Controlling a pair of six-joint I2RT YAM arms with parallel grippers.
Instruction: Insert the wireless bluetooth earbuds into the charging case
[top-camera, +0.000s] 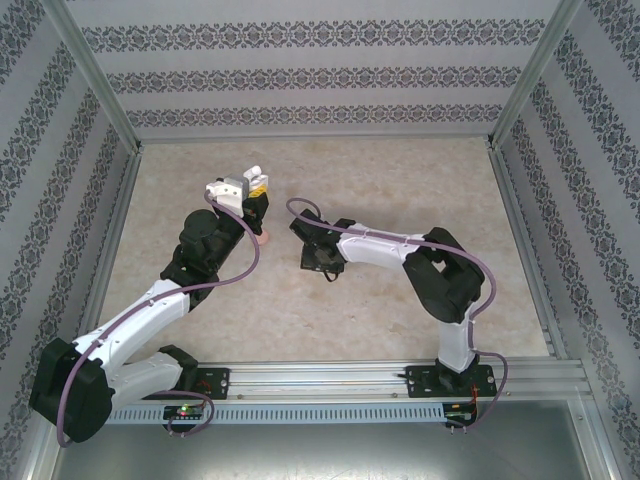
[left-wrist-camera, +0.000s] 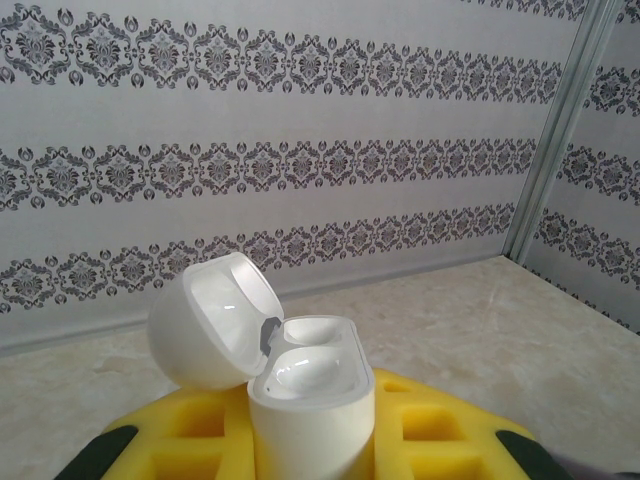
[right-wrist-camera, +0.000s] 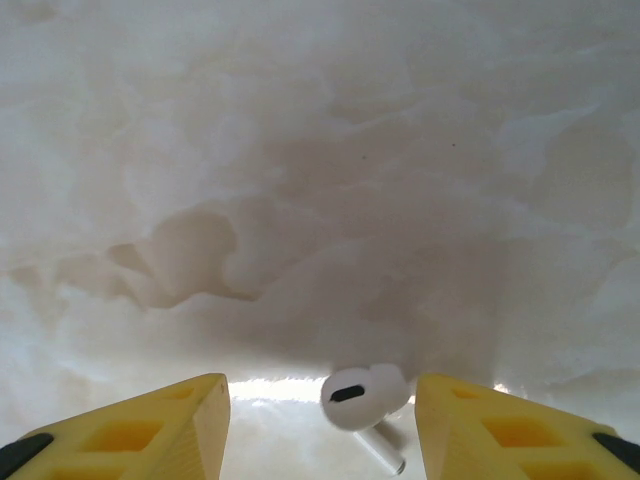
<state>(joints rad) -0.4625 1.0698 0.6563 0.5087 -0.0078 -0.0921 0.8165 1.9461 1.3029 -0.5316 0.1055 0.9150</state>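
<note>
1. Step in hand: picking up the bud. No earbud sits in the charging case (left-wrist-camera: 310, 400) yet; both of its wells show empty and its lid is hinged back.
2. Left gripper (top-camera: 245, 195): clamped on the charging case, with the yellow pads (left-wrist-camera: 430, 425) against its lower body. The case is upright and raised off the table (top-camera: 400, 180), with the opening facing up.
3. Right gripper (right-wrist-camera: 320, 400): fingers well apart and holding nothing. They are lowered to the table, to the right of the case and nearer my bases.
4. A white earbud (right-wrist-camera: 362, 395) lies on the table between my right fingers, closer to the right one. Its head is up and its stem trails toward the camera. I see no contact with either finger.
5. Next move, my judgement: close the right fingers squarely on the bud's head. Then lift it, carry it left to the case and turn the stem downward over a well.
6. Risk: the bud is small and rounded, so an off-centre pinch may squirt it out.
</note>
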